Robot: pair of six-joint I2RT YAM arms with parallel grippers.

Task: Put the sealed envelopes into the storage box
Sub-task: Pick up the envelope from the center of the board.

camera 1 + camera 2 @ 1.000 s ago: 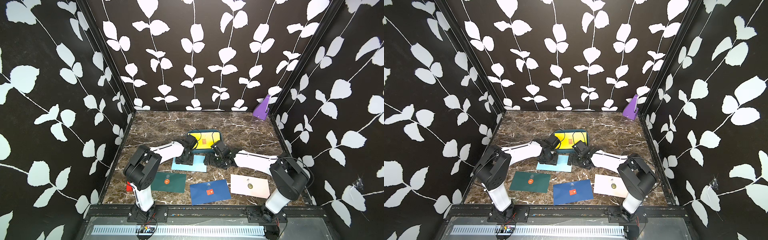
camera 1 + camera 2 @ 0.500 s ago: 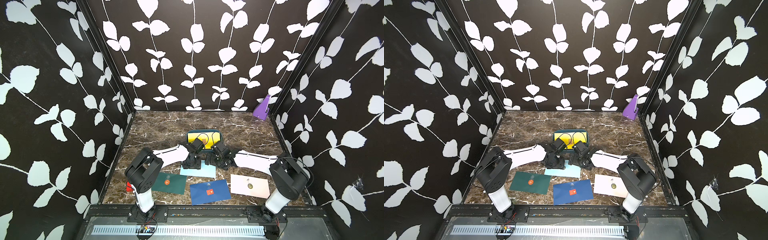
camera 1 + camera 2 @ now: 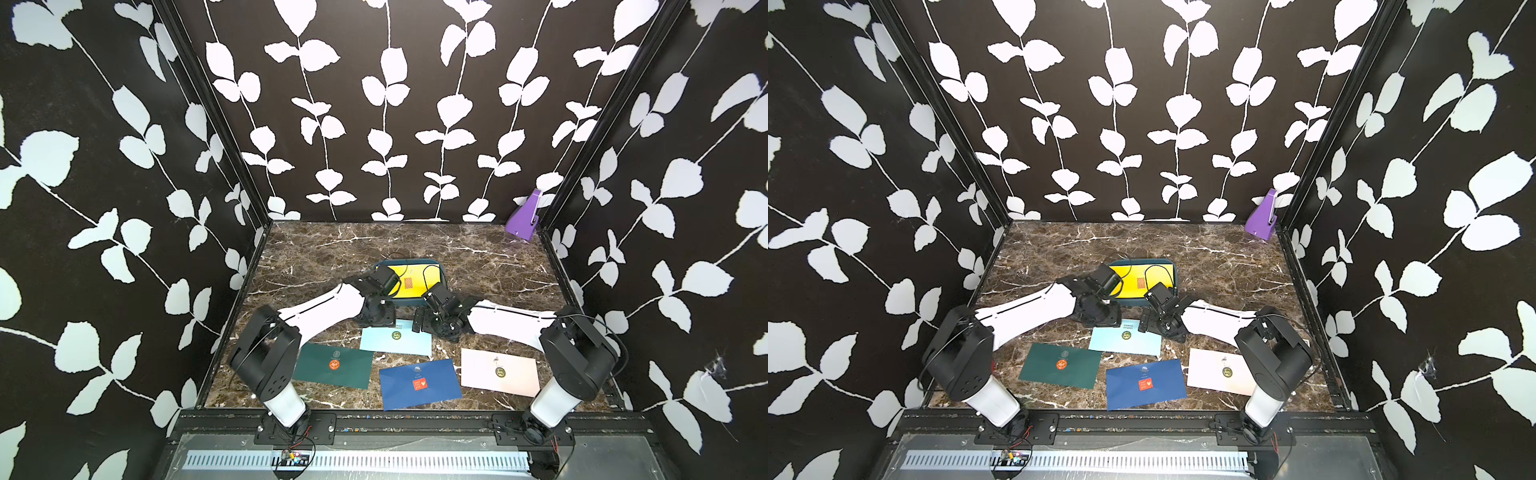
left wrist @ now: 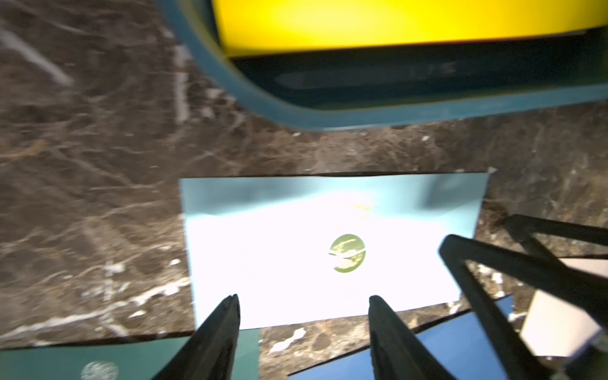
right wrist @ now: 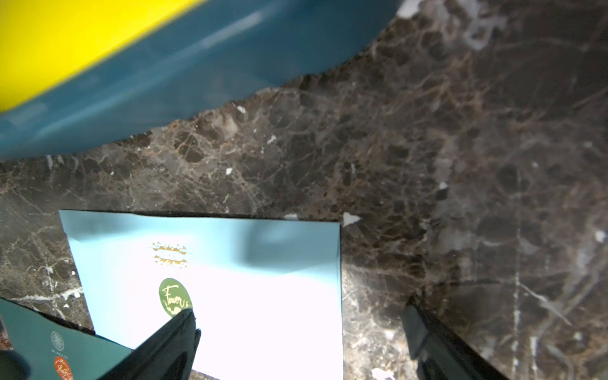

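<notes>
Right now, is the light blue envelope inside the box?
No, the light blue envelope lies flat on the table, outside the storage box.

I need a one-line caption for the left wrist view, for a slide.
Open left gripper over the light blue envelope; beyond it, the storage box holds a yellow envelope.
</notes>
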